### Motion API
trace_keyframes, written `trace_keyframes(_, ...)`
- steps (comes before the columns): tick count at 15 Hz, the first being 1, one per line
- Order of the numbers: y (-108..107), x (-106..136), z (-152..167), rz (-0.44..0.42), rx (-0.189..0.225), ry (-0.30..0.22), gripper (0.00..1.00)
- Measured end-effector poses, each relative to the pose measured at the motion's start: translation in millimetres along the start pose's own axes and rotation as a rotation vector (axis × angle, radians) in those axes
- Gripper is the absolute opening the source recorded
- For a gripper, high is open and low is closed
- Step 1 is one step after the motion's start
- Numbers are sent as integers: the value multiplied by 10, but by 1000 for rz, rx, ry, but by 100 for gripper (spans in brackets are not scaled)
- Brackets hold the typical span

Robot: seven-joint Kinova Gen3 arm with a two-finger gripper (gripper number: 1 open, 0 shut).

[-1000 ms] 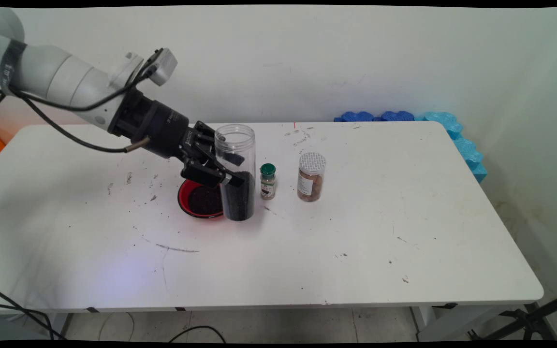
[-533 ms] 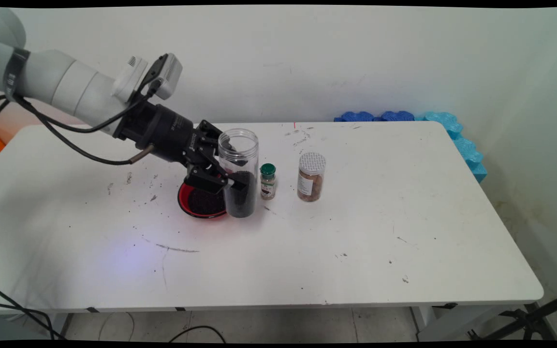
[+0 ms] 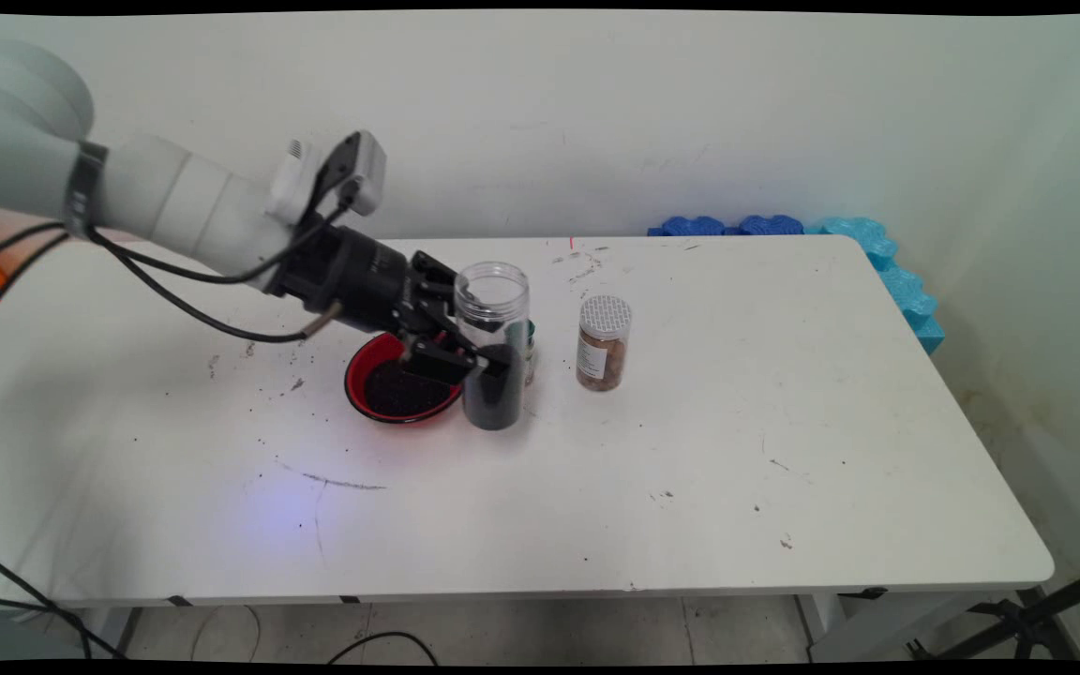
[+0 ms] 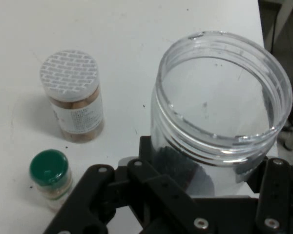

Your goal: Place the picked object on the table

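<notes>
Clear plastic jar [image 3: 493, 345], lidless and roughly half full of dark granules, is clamped between the fingers of the black gripper [image 3: 451, 349], which grasps it about mid-height from the side. In the main view the jar appears upright and raised just off the white tabletop [image 3: 737, 450], though whether its base touches cannot be confirmed. The hand view looks down into the open mouth of the jar; its upper part is see-through and bare.

Surroundings:
- Red bowl [image 3: 401, 384] holding the same dark granules sits on the tabletop just beside the jar, under the gripper's linkage.
- Small green-capped spice bottle [image 4: 50, 178] stands just behind the jar — mostly hidden by it in the main view, plain in the hand view.
- Larger bottle with a white patterned cap [image 3: 604, 342] and brown contents stands near, apart from both.
- Dark specks are scattered over the tabletop left of the bowl.

Risks, as judged: the jar is open, so any tilt or jolt would spill granules. The spice bottle is close behind — a sideways swing of the jar could knock it over. A smooth wall gripped by two fingers may also slip.
</notes>
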Motion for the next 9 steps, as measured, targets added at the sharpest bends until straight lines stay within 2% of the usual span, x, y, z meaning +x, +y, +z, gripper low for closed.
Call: trace_keyframes(9,133,-282,576,-44,16,36,0)
